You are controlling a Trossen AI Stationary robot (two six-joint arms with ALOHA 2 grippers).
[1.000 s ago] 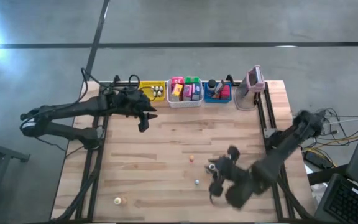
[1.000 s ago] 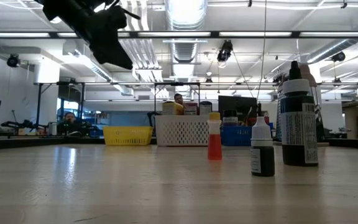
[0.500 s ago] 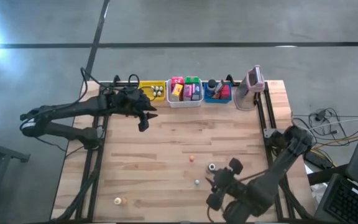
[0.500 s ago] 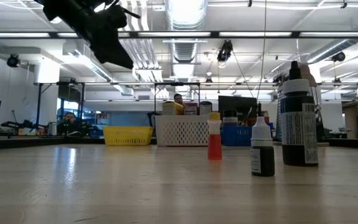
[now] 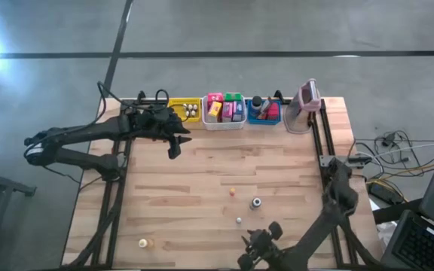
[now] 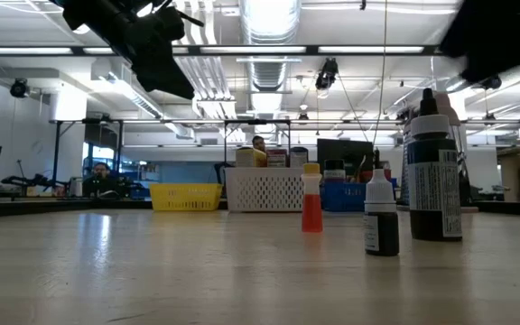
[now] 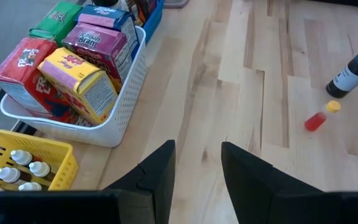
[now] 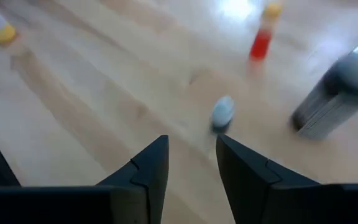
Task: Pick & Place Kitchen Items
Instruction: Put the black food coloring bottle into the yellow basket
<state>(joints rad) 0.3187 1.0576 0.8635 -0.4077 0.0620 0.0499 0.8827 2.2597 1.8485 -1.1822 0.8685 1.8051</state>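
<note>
Three small dropper bottles stand mid-desk: a red one (image 5: 232, 191), a dark one (image 5: 256, 202), a tiny one (image 5: 238, 220). Light, rigid, easily tipped; best pinched around the body. Right gripper (image 5: 256, 248), near edge: jaws apart, empty. Left gripper (image 5: 173, 144), by the yellow bin (image 5: 173, 105), likewise.

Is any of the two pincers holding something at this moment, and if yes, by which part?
Nothing is held. The left pincer hangs open near the white bin, and the right pincer is open above the bare table, with only empty gaps between the fingers.
</note>
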